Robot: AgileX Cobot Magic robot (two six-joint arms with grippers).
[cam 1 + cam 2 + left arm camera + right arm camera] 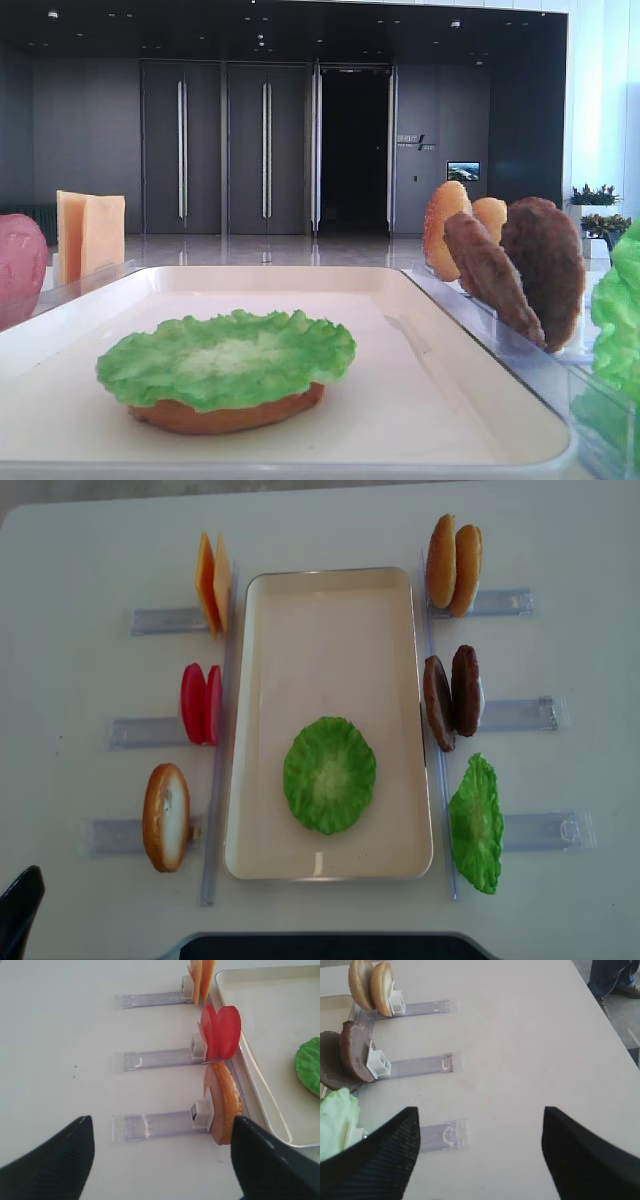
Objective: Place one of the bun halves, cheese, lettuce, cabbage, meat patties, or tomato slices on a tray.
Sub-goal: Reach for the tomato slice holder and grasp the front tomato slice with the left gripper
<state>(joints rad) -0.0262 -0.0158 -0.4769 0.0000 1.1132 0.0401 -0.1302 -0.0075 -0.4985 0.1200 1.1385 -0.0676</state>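
Observation:
The cream tray (330,600) lies mid-table. A green lettuce leaf (329,774) rests on it, covering an orange-brown bun base (225,415). Standing in clear holders on the left are cheese (211,583), tomato slices (201,703) and a bun half (166,816). On the right stand two bun halves (454,564), meat patties (452,695) and another lettuce leaf (476,823). My left gripper (162,1120) hangs open and empty over the table, just short of that left bun half (223,1102). My right gripper (480,1110) is open and empty beside the right-hand holders.
Clear plastic holder rails (515,832) stick out from both long sides of the tray. A person's legs (612,977) stand past the table edge in the right wrist view. One finger (20,910) of the left gripper shows at the overhead view's bottom left corner.

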